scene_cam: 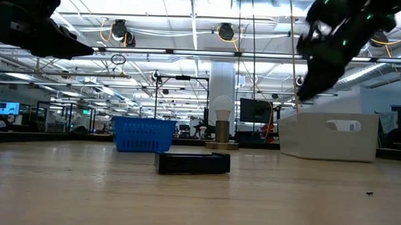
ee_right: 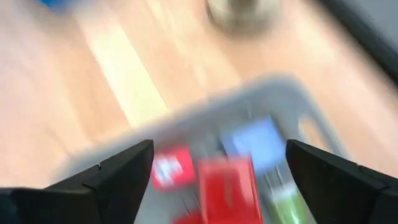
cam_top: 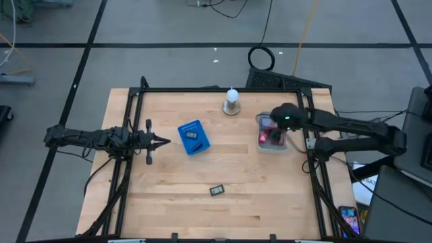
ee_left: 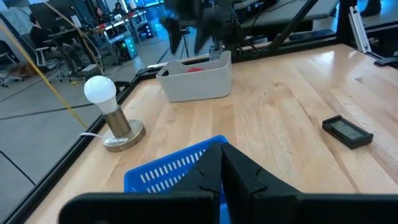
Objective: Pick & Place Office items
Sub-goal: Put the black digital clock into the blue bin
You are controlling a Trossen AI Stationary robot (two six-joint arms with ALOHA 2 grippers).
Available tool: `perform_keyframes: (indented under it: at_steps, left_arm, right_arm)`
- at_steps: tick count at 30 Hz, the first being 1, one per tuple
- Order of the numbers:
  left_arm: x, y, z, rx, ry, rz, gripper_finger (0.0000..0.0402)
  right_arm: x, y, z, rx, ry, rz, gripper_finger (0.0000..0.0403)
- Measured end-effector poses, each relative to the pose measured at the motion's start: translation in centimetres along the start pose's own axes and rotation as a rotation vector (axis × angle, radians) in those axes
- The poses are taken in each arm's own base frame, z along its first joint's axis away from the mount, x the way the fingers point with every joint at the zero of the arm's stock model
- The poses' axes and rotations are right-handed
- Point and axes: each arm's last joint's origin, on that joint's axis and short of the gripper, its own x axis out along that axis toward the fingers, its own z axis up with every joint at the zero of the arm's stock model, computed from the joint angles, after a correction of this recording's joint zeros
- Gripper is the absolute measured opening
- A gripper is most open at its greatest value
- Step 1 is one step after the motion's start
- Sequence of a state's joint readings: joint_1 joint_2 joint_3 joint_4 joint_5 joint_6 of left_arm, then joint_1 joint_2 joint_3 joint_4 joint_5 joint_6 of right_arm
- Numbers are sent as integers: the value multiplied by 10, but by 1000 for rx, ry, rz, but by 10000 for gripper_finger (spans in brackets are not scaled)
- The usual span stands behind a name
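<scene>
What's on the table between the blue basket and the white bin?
Bare wood in the high view: nothing lies between the blue basket and the white bin; the bulb lamp stands farther back.

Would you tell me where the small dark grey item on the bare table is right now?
In the high view the dark grey item lies flat on the table's near-centre, below the blue basket and apart from the white bin.

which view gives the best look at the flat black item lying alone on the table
The left wrist view: the flat black item lies unobstructed, its recessed top panel visible. The low view shows only its side edge, the high view a tiny rectangle, and the right wrist view misses it.
</scene>
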State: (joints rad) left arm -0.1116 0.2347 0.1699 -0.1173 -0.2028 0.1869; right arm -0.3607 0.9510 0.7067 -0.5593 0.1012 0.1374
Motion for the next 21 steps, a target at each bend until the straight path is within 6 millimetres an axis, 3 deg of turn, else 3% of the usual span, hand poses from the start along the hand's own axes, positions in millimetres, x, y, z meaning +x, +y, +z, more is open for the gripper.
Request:
perform_keyframes:
  at_steps: [6,9,12,17,19,21]
  left_arm:
    - [0,0,0,-9,2,7,20]
    - [0,0,0,-9,2,7,21]
    - [0,0,0,-11,1,7,21]
    - [0,0,0,-14,1,8,21]
    - [0,0,0,-17,1,8,21]
    - [0,0,0,-17,1,8,21]
  right_arm:
    - [-67,5,13,-55,-489,247,281]
    - [-97,4,9,-86,-680,300,222]
    - [-115,1,-1,-95,-796,319,151]
    - [-104,-2,-29,-102,-869,328,28]
    - [-95,-3,-40,-116,-903,333,9]
    - [-83,-2,-50,-124,-938,354,16]
